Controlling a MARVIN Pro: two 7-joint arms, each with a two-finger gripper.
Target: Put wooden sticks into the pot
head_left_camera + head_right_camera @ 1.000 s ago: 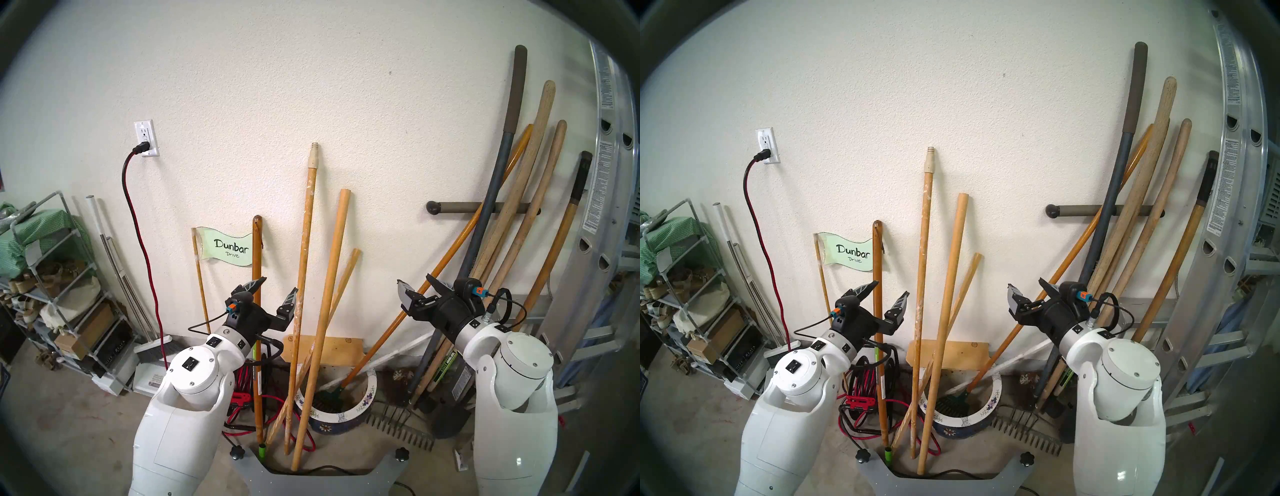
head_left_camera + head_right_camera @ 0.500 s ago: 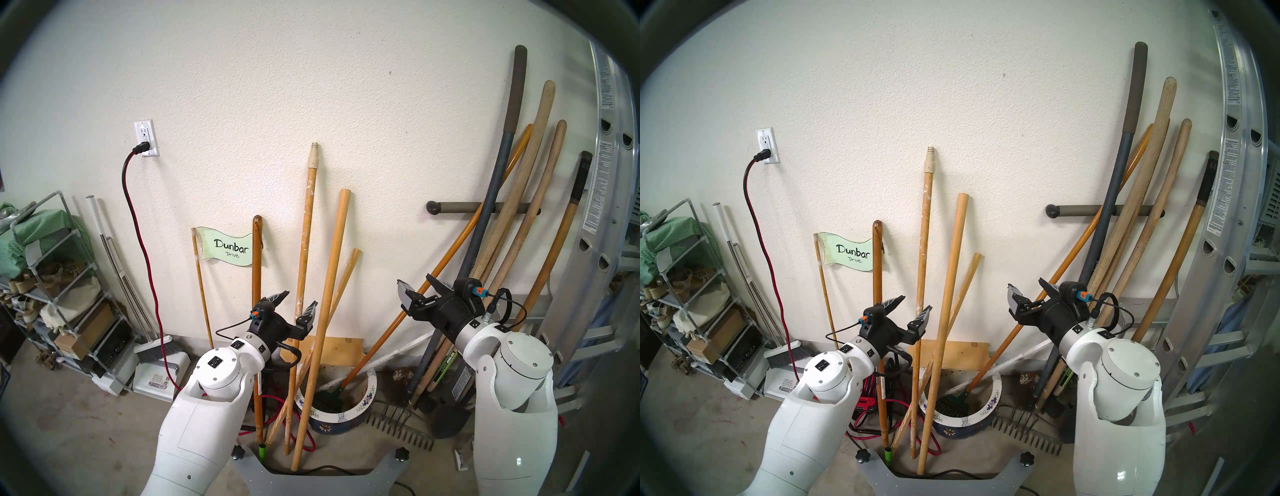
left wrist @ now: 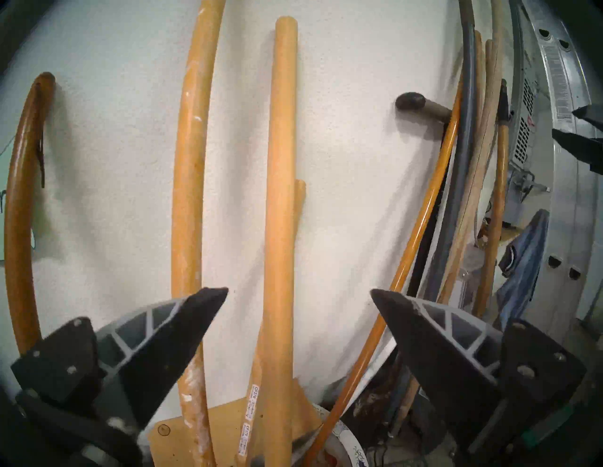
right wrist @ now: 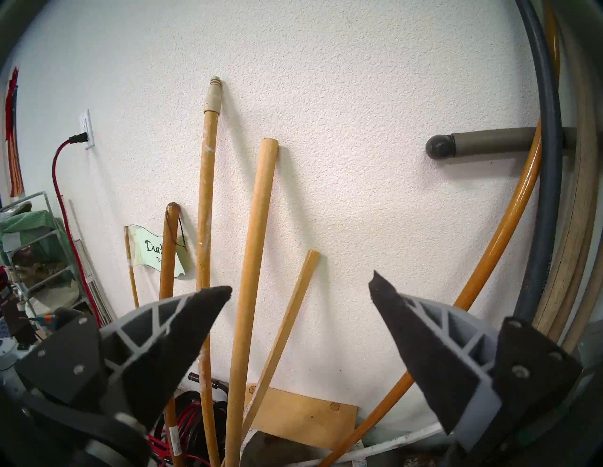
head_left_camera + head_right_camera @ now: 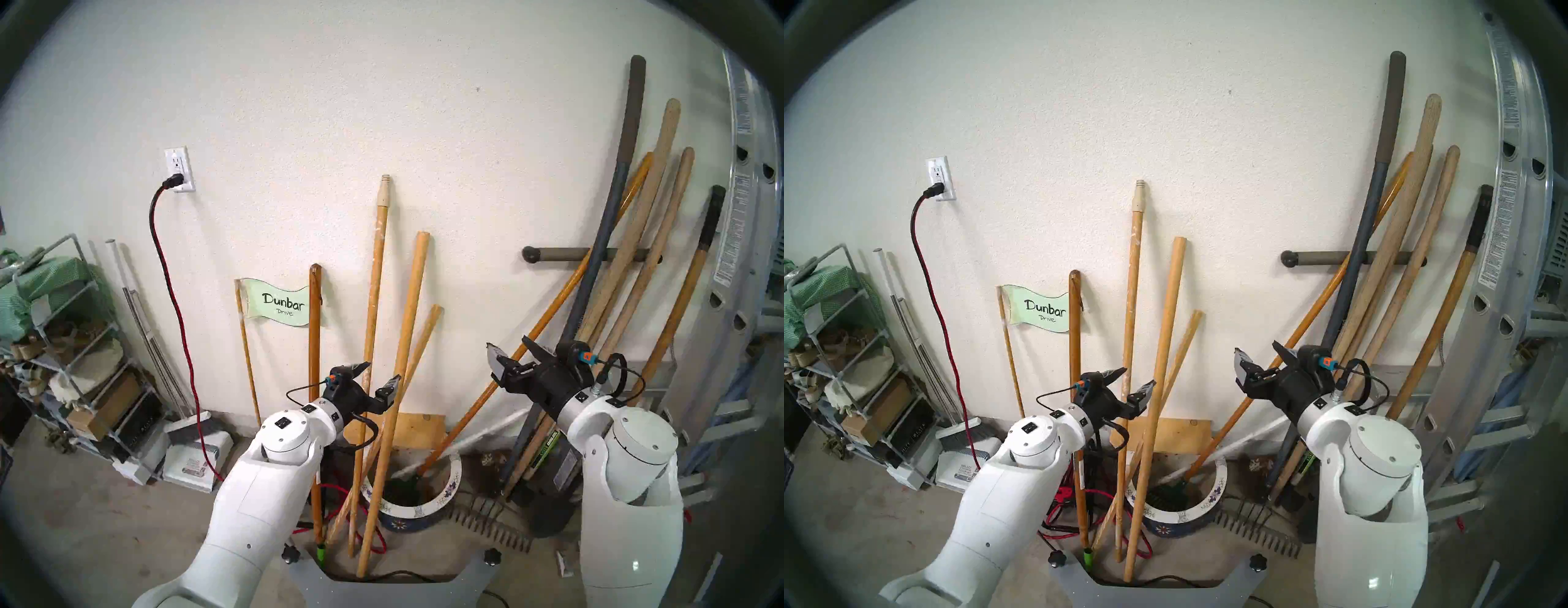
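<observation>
Against rough plaster, smooth round dowel (image 5: 407, 339) between spread left gripper (image 5: 379, 376) fingers.

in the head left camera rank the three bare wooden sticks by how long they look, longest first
1. White-speckled pole with cream threaded tip
2. Plain round yellow-tan dowel
3. Thin square slat, partly hidden behind the others, so its length is less sure.

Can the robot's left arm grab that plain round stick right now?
Probably yes. The left gripper is open, and the plain round dowel stands right between its jaws with nothing in front. The white-speckled pole sits just beside it.
</observation>
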